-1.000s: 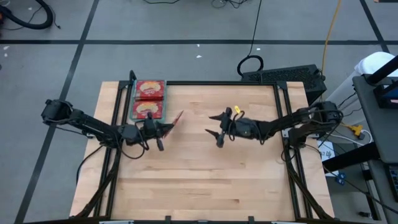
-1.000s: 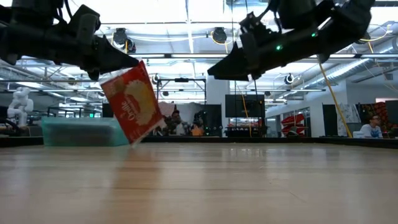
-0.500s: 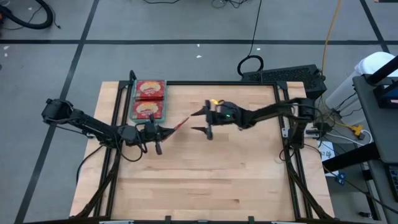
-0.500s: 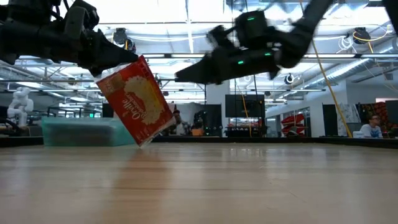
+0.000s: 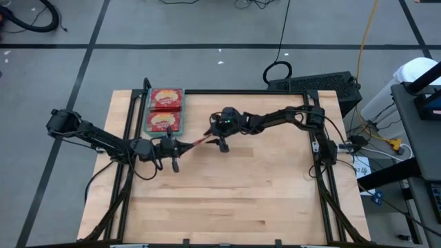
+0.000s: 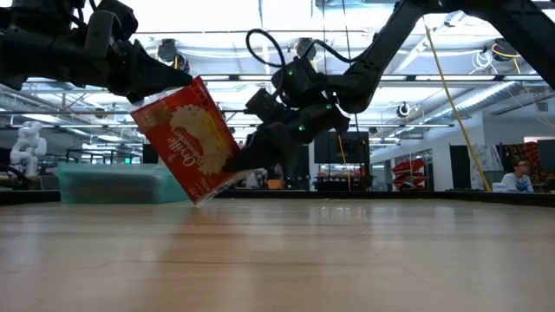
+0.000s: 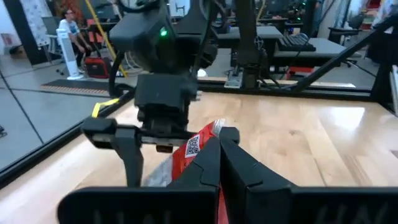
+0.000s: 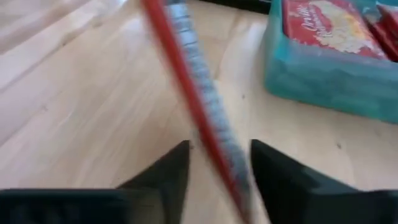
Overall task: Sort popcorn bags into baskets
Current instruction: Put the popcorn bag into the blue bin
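popcorn bag (image 8: 199, 106): blurred, edge-on | teal tray (image 8: 323, 81): cropped by frame

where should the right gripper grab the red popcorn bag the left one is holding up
Grip the free lower edge of the red flat popcorn bag, coming from the side opposite the left gripper, which pinches its upper end. The bag hangs tilted and edge-on to the right gripper, whose open fingers already straddle that thin edge, so closing across its faces looks best.

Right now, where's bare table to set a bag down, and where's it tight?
Bare wood covers the near half of the table and the far right corner. It is tight far left: the teal basket holds bags, and beside it the left gripper and right gripper meet on one popcorn bag.
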Robot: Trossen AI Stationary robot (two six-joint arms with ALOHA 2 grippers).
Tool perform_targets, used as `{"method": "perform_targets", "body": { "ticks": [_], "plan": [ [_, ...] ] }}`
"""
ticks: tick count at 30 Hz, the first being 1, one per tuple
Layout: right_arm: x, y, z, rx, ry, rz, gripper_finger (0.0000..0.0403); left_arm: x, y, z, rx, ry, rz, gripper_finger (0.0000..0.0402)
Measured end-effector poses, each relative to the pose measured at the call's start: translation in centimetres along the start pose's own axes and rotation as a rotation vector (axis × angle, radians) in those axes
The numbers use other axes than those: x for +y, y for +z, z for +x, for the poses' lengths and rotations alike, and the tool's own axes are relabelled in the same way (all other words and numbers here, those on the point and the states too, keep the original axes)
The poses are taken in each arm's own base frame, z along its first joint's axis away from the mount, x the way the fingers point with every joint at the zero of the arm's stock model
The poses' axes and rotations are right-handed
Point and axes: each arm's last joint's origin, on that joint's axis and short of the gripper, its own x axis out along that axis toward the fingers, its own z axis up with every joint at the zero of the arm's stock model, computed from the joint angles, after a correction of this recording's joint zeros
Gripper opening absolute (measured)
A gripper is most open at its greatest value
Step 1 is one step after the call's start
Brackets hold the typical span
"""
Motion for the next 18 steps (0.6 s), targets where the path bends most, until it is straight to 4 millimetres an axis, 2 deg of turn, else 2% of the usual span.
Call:
{"method": "perform_targets", "body": {
  "ticks": [5, 7, 14, 18],
  "plan": [
    [0.3, 0.2, -0.1, 0.01, 0.008, 0.018, 0.0046, 0.0, -0.1, 0.0, 0.006, -0.009, 0.032, 0.0005],
    [0.7, 0.6, -0.4, 0.037, 0.022, 0.022, 0.0014, 0.0, 0.0, 0.0, 0.002, 0.003, 0.032, 0.0012],
    [2.3, 3.2, -2.7, 0.159, -0.029, 0.074, 0.0011, 0.4, 0.8, -0.3, -0.038, 0.085, 0.033, 0.0076],
    [3.5, 4.8, -4.2, 0.203, -0.04, 0.108, 0.0004, 0.4, 2.8, -0.1, -0.102, 0.128, 0.042, 0.0128]
  ]
}}
